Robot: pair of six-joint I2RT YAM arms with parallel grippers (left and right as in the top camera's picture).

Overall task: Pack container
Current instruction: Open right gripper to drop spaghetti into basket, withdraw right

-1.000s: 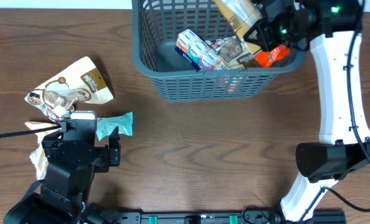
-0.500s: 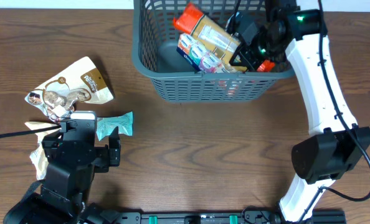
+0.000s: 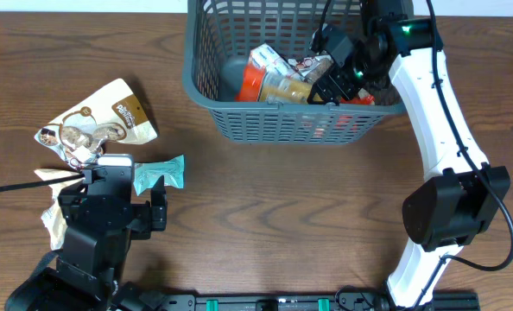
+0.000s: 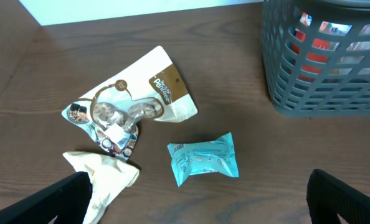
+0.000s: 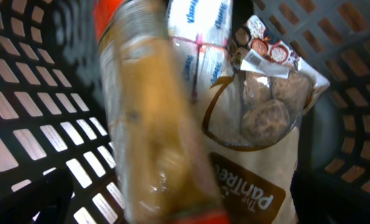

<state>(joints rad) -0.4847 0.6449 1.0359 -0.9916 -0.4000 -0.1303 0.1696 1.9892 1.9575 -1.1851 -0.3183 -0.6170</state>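
The grey-blue slotted container (image 3: 278, 130) stands at the table's far middle and also shows at the upper right of the left wrist view, where its wall (image 4: 297, 93) faces me. My right gripper (image 3: 323, 69) reaches into it from the right. Its jaws stand wide open, and the dark fingers (image 5: 23, 202) sit far apart at the picture's lower corners. Between them a long tan packet with an orange end (image 5: 154, 137) shows blurred and touches neither finger; it lies in the container (image 3: 274, 82). Under it are a brown-and-white pouch (image 5: 260, 130) and blue-and-white packs (image 5: 200, 28). My left gripper (image 4: 197, 211) hovers open over the table, holding nothing.
A teal snack packet (image 4: 203, 158) lies just ahead of the left gripper (image 3: 160, 173). A white-and-brown pouch (image 4: 135, 99) lies beyond it to the left, and a cream crumpled packet (image 4: 104, 177) shows partly behind the left finger. The right arm (image 3: 438, 112) crosses the container's right rim.
The right gripper moved left and down into the container and opened. The long tan packet left its jaws and now lies lower among the other packets. The left arm stayed still.
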